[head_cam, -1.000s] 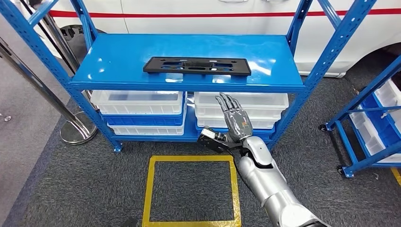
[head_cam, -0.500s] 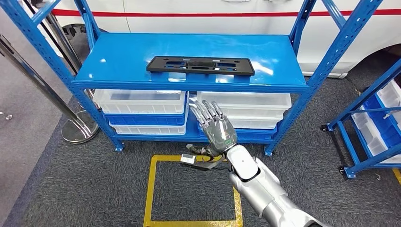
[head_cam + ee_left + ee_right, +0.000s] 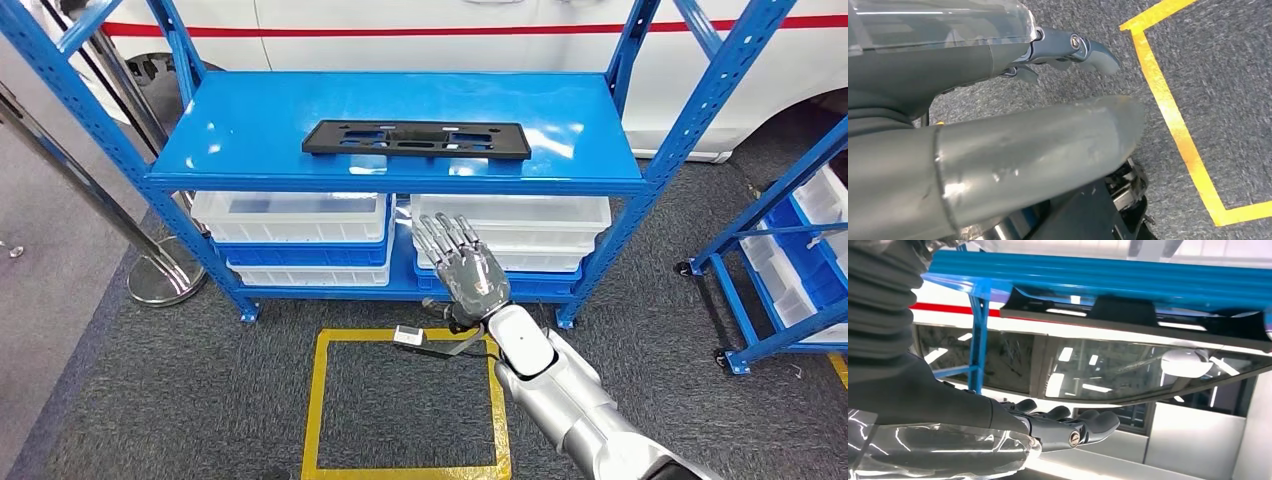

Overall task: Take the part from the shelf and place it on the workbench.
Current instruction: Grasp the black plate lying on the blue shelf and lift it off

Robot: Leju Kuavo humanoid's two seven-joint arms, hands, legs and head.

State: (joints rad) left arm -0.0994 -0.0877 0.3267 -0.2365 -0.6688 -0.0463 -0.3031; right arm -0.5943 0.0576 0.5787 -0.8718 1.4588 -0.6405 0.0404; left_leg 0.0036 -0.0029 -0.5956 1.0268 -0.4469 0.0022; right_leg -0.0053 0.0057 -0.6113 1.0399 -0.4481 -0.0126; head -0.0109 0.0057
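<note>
The part is not picked up yet.

The black part [image 3: 416, 139] lies flat on the top blue shelf [image 3: 250, 150], and nothing is touching it. The right hand [image 3: 466, 270] is below the shelf edge, with its fingers [image 3: 446, 234] spread and empty. The left hand [image 3: 998, 150] hangs over the floor, and its fingers are open and empty. Grabbing, lifting and carrying to the surface all seem left to do.

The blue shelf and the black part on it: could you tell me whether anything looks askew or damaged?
Nothing stands out. The black part lies flat and whole on the blue shelf, roughly parallel to its front edge. The right robot hand is below it, empty.
</note>
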